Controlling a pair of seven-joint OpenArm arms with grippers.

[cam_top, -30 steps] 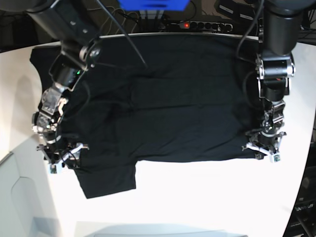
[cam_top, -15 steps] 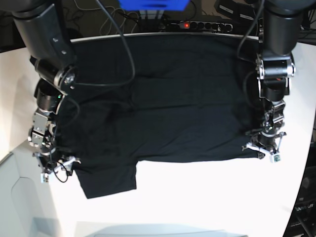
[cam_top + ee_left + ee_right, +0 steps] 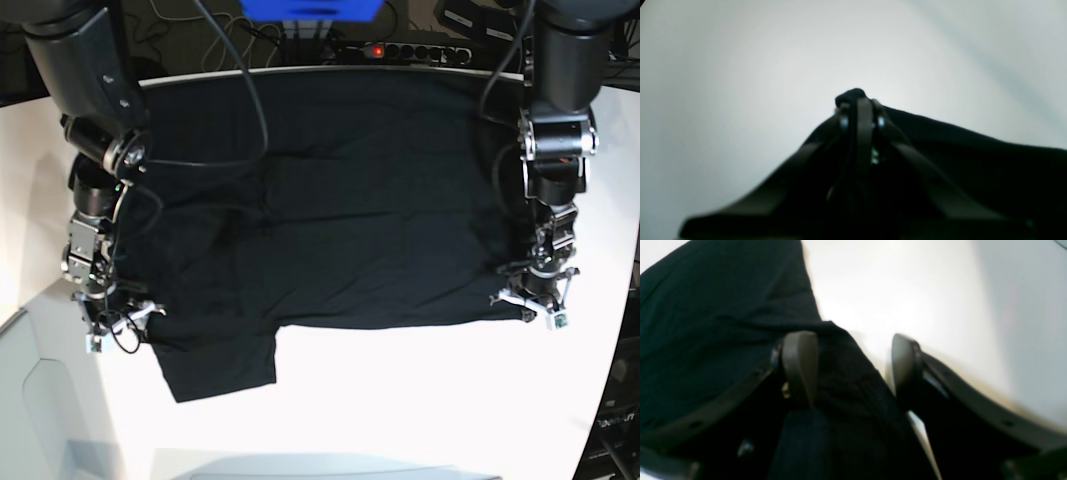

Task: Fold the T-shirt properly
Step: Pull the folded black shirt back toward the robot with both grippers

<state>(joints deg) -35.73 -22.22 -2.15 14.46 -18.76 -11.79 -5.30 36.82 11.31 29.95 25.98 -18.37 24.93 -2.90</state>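
Though blurred, T-shirt (image 3: 973,160) in left tool (image 3: 858,110)

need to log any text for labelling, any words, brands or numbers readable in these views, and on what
None can be read in any view.
T-shirt: plain black side up, no print or tag showing.
Power strip behind the table: only a red light, any markings too small to read.
Blue object at the top edge: no lettering visible.
Both wrist views: blurred, no text.

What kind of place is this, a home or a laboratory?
Probably a laboratory bench: two robot arms work over a bare white table holding only a black T-shirt, with a power strip and loose cables behind.
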